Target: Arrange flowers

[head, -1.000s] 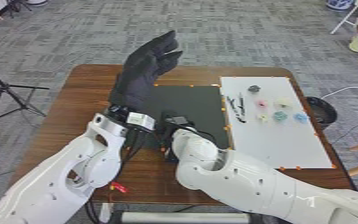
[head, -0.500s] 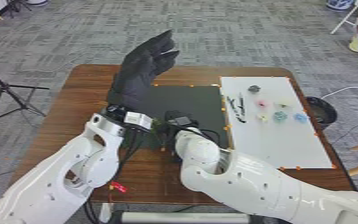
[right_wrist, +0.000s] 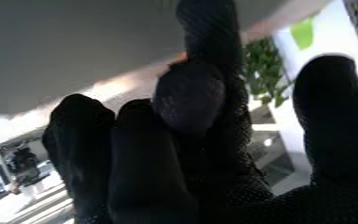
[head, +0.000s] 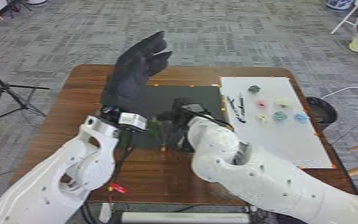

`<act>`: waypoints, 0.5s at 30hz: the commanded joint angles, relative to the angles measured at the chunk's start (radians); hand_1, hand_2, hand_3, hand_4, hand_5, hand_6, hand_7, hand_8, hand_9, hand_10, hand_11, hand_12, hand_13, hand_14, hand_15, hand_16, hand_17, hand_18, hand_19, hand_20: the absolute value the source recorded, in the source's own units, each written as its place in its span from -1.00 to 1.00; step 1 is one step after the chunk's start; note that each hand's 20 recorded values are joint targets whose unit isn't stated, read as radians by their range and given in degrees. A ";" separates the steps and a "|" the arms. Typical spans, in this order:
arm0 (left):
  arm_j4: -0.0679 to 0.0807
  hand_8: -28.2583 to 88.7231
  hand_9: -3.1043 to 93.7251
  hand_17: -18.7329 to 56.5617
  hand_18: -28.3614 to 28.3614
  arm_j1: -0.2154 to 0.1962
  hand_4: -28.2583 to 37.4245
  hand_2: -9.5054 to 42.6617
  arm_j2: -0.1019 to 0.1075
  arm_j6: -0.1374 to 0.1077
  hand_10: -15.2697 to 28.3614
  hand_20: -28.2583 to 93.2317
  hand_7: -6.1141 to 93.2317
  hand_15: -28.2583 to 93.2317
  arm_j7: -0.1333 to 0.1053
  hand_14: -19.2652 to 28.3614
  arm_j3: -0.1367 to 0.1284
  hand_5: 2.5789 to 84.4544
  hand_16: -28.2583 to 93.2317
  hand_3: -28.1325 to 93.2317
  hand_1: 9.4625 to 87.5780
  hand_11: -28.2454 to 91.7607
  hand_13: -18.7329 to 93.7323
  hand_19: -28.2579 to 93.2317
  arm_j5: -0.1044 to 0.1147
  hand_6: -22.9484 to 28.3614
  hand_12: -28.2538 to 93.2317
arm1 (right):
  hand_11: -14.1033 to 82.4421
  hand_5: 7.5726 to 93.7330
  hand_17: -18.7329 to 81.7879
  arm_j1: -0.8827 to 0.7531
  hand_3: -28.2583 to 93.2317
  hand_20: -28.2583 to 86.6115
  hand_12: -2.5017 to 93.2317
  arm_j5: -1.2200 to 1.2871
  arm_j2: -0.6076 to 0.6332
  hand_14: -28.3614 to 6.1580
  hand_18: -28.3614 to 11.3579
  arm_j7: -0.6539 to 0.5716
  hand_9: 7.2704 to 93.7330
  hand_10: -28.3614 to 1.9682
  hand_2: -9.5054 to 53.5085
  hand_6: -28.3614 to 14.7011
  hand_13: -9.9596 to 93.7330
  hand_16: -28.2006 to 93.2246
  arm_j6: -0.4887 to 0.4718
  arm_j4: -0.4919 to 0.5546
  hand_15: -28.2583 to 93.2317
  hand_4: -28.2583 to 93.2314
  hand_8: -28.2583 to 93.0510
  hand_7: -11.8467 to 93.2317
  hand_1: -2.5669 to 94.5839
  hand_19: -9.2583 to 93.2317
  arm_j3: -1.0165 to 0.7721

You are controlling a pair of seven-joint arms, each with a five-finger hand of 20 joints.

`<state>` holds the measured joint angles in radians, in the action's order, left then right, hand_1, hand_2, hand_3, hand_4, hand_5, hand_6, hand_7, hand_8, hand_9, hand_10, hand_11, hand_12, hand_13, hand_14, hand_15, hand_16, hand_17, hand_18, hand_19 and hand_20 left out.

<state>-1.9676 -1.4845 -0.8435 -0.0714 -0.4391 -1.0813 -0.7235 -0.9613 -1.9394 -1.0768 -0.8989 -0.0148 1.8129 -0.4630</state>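
Has a brown wooden tabletop (head: 79, 107) ahead, with a black mat (head: 186, 93) over the middle and a white sheet (head: 291, 147) over the right part, edged with orange tape (head: 334, 166). Shows black marks (head: 238, 109) near the sheet's left edge. On the far part of the sheet, carries a dark flower (head: 254, 89), a pink flower (head: 262, 104), pale yellow flowers (head: 284, 104) and blue-green flowers (head: 280, 116). Holds the left hand (head: 129, 82) open over the mat's left side, fingers partly bent. Has the right hand (head: 182, 111) over the mat's right part; cannot tell how closed. Beyond it, in the wrist view, shows green leaves (right_wrist: 264, 70). Has a black bin (head: 322, 112) beside the tabletop's right edge, a black tripod (head: 5, 86) off the left edge, and grey carpet (head: 220, 32) around.
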 commanded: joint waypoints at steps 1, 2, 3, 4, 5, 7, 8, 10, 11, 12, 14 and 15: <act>-0.033 -0.64 -0.44 -0.75 0.71 -0.159 -0.85 -0.69 0.009 -0.023 0.24 -0.34 -0.56 -0.11 0.044 0.39 -0.080 -0.30 -0.43 0.54 -0.53 -0.20 -0.31 0.10 0.006 0.00 -0.21 | 0.42 0.66 0.43 -0.081 0.65 0.77 -0.09 -0.012 0.394 0.24 -0.58 0.003 0.78 0.18 -0.91 0.25 0.73 0.14 0.007 0.119 0.83 -0.89 -0.67 -0.03 -0.51 1.00 -0.164; -0.037 -0.64 -0.44 -0.76 0.71 -0.175 -0.85 -0.69 0.015 -0.026 0.24 -0.34 -0.56 -0.11 0.046 0.39 -0.090 -0.30 -0.43 0.54 -0.53 -0.20 -0.31 0.10 0.004 0.00 -0.21 | 0.42 0.64 0.41 -0.100 0.65 0.76 -0.10 -0.015 0.427 0.23 -0.59 0.011 0.76 0.17 -0.94 0.25 0.72 0.13 0.025 0.128 0.83 -0.92 -0.67 -0.04 -0.50 1.00 -0.179; -0.042 -0.64 -0.44 -0.76 0.71 -0.194 -0.86 -0.69 0.022 -0.033 0.24 -0.34 -0.56 -0.11 0.049 0.39 -0.102 -0.30 -0.43 0.54 -0.53 -0.20 -0.31 0.10 0.004 0.00 -0.21 | 0.42 0.61 0.38 -0.124 0.65 0.75 -0.10 -0.013 0.449 0.20 -0.60 0.019 0.73 0.15 -0.98 0.23 0.69 0.12 0.011 0.134 0.84 -0.95 -0.67 -0.05 -0.48 1.00 -0.206; -0.049 -0.64 -0.44 -0.76 0.71 -0.215 -0.86 -0.69 0.026 -0.041 0.24 -0.34 -0.56 -0.11 0.050 0.39 -0.115 -0.30 -0.43 0.54 -0.53 -0.20 -0.31 0.10 0.004 0.00 -0.21 | 0.43 0.61 0.37 -0.137 0.65 0.74 -0.10 -0.004 0.468 0.19 -0.61 0.025 0.72 0.14 -0.99 0.23 0.68 0.11 0.018 0.135 0.84 -0.96 -0.67 -0.06 -0.47 1.00 -0.214; -0.055 -0.64 -0.44 -0.76 0.71 -0.237 -0.86 -0.69 0.029 -0.049 0.24 -0.34 -0.56 -0.10 0.049 0.39 -0.130 -0.30 -0.43 0.54 -0.52 -0.20 -0.31 0.10 0.003 0.00 -0.21 | 0.43 0.60 0.36 -0.148 0.63 0.74 -0.11 -0.011 0.470 0.19 -0.61 0.028 0.71 0.14 -1.00 0.23 0.68 0.11 0.009 0.127 0.84 -0.99 -0.67 -0.06 -0.45 1.00 -0.225; -0.060 -0.64 -0.44 -0.76 0.71 -0.268 -0.86 -0.69 0.030 -0.061 0.24 -0.34 -0.56 -0.11 0.051 0.39 -0.152 -0.30 -0.43 0.54 -0.52 -0.20 -0.31 0.10 0.005 0.00 -0.21 | 0.44 0.60 0.36 -0.146 0.56 0.73 -0.12 -0.021 0.470 0.20 -0.60 0.022 0.71 0.14 -1.00 0.24 0.68 0.11 0.008 0.104 0.84 -1.00 -0.67 -0.06 -0.41 1.00 -0.213; -0.062 -0.64 -0.44 -0.76 0.71 -0.280 -0.86 -0.69 0.030 -0.069 0.24 -0.34 -0.56 -0.11 0.052 0.39 -0.160 -0.30 -0.43 0.54 -0.53 -0.20 -0.31 0.10 0.005 0.00 -0.21 | 0.44 0.61 0.37 -0.141 0.50 0.73 -0.12 -0.024 0.462 0.21 -0.60 0.019 0.72 0.15 -1.00 0.24 0.69 0.10 0.008 0.087 0.84 -1.00 -0.67 -0.05 -0.38 1.00 -0.205; -0.064 -0.64 -0.44 -0.76 0.71 -0.304 -0.86 -0.69 0.030 -0.077 0.24 -0.34 -0.56 -0.11 0.055 0.39 -0.179 -0.30 -0.43 0.54 -0.53 -0.20 -0.31 0.10 0.005 0.00 -0.21 | 0.45 0.61 0.37 -0.115 0.42 0.72 -0.12 -0.036 0.440 0.23 -0.60 0.016 0.72 0.17 -1.00 0.25 0.69 0.10 0.006 0.046 0.84 -1.00 -0.68 -0.04 -0.34 1.00 -0.172; -0.065 -0.64 -0.44 -0.76 0.71 -0.313 -0.86 -0.69 0.031 -0.084 0.24 -0.34 -0.56 -0.11 0.054 0.39 -0.185 -0.30 -0.43 0.54 -0.53 -0.20 -0.31 0.10 0.005 0.00 -0.21 | 0.45 0.61 0.37 -0.106 0.35 0.73 -0.12 -0.043 0.430 0.23 -0.60 0.015 0.73 0.18 -1.00 0.25 0.69 0.11 0.006 0.028 0.84 -1.00 -0.68 -0.04 -0.29 1.00 -0.160; -0.066 -0.64 -0.44 -0.75 0.71 -0.321 -0.86 -0.69 0.029 -0.087 0.24 -0.34 -0.56 -0.10 0.054 0.39 -0.192 -0.30 -0.43 0.54 -0.52 -0.20 -0.31 0.10 0.006 0.00 -0.21 | 0.44 0.61 0.37 -0.091 0.31 0.73 -0.12 -0.046 0.420 0.24 -0.60 0.013 0.73 0.18 -1.00 0.25 0.69 0.11 0.016 0.008 0.83 -1.00 -0.68 -0.04 -0.28 1.00 -0.140; -0.065 -0.64 -0.44 -0.75 0.70 -0.329 -0.86 -0.69 0.028 -0.090 0.24 -0.34 -0.56 -0.10 0.056 0.39 -0.200 -0.30 -0.43 0.54 -0.52 -0.20 -0.31 0.10 0.007 0.00 -0.21 | 0.44 0.61 0.38 -0.070 0.25 0.73 -0.12 -0.053 0.402 0.24 -0.60 0.013 0.73 0.18 -1.00 0.25 0.70 0.11 0.025 -0.026 0.83 -1.00 -0.68 -0.04 -0.26 1.00 -0.114; -0.064 -0.64 -0.44 -0.75 0.70 -0.330 -0.86 -0.69 0.027 -0.092 0.24 -0.34 -0.56 -0.11 0.055 0.39 -0.201 -0.29 -0.43 0.54 -0.52 -0.20 -0.31 0.10 0.006 0.01 -0.21 | 0.44 0.61 0.38 -0.062 0.23 0.73 -0.12 -0.066 0.393 0.25 -0.60 0.012 0.73 0.18 -1.00 0.25 0.70 0.11 0.023 -0.046 0.83 -1.00 -0.68 -0.04 -0.26 1.00 -0.102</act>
<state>-2.0311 -1.7755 -0.8196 -0.1333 -0.3915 -1.2644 -0.7228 -1.0821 -1.9604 -0.5932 -0.8684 0.0012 1.8688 -0.6330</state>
